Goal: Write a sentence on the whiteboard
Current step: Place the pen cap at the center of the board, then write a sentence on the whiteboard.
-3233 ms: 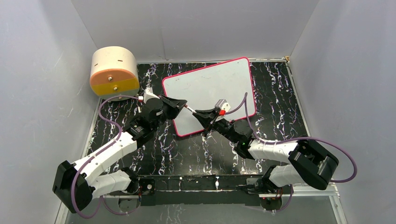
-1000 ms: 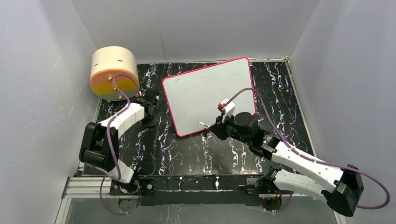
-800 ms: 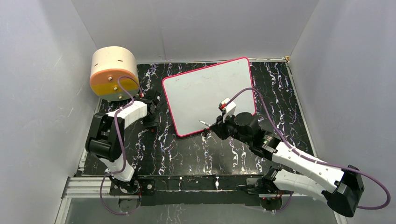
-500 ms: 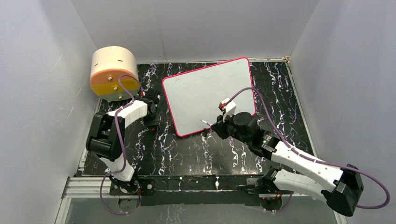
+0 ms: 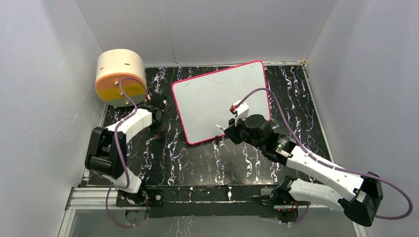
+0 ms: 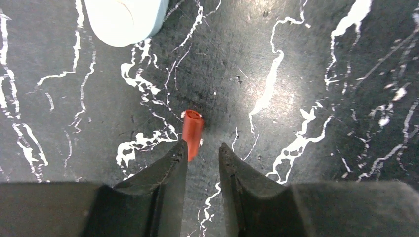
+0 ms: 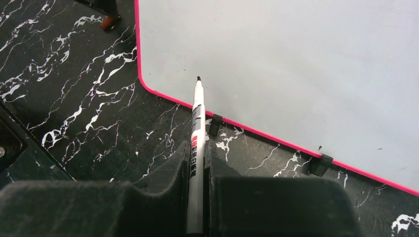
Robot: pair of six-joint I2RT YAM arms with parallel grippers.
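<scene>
**Whiteboard, marker at its near edge**

Item 1: the whiteboard (image 5: 217, 94), white with a pink-red frame. It lies flat on the black, white-veined table (image 5: 197, 163), in the middle and toward the far side. Its long axis runs left to right, the right end turned slightly farther away. The small black clips sit along the near long edge.

Item 2: the right gripper (image 7: 196, 150). It is just off the board's near edge, close to the middle of that edge, with its fingers clamped together on a marker (image 7: 197, 128). The marker's long axis follows the fingers and points left and slightly far in the overhead view. The uncapped tip is over the white surface just inside the frame. The tip does not touch the board.

Item 3: the left gripper (image 6: 202, 148). It is left of the board, pointing down at the table, with its jaws slightly apart and nothing between them. A red cap (image 6: 192, 127) lies on the table at the tip of one finger.

Item 4: a tan-and-orange drum (image 5: 120, 74) at the far-left corner.
</scene>
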